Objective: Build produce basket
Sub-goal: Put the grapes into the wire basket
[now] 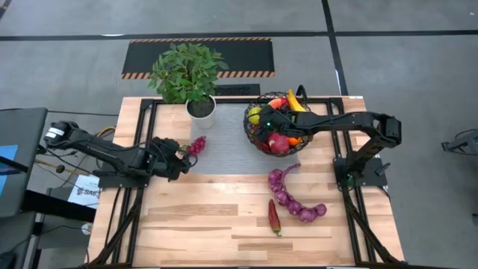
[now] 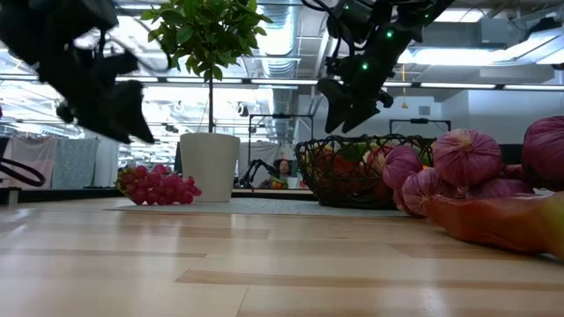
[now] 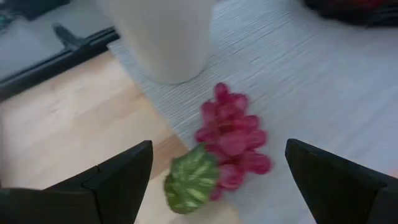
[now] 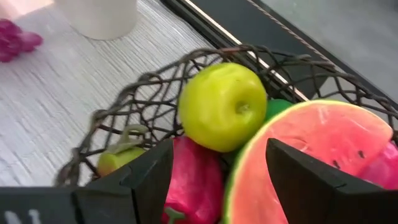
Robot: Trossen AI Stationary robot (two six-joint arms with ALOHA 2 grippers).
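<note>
The dark wire basket (image 1: 280,123) stands at the back of the table, just right of centre, and holds a yellow-green apple (image 4: 224,106), a watermelon slice (image 4: 311,149), a red piece (image 4: 196,180) and more produce. My right gripper (image 1: 265,119) hovers open and empty just above its fruit, and it also shows in the low view (image 2: 348,101). A bunch of red grapes (image 1: 196,144) with a green leaf (image 3: 189,180) lies on the grey mat (image 1: 231,153). My left gripper (image 3: 219,149) is open, above the table and just left of the grapes.
A potted plant in a white pot (image 1: 201,110) stands just beyond the grapes. A string of purple onions (image 1: 295,198) and a red chilli (image 1: 274,217) lie on the wood near the right front. Bare wood lies at the front left.
</note>
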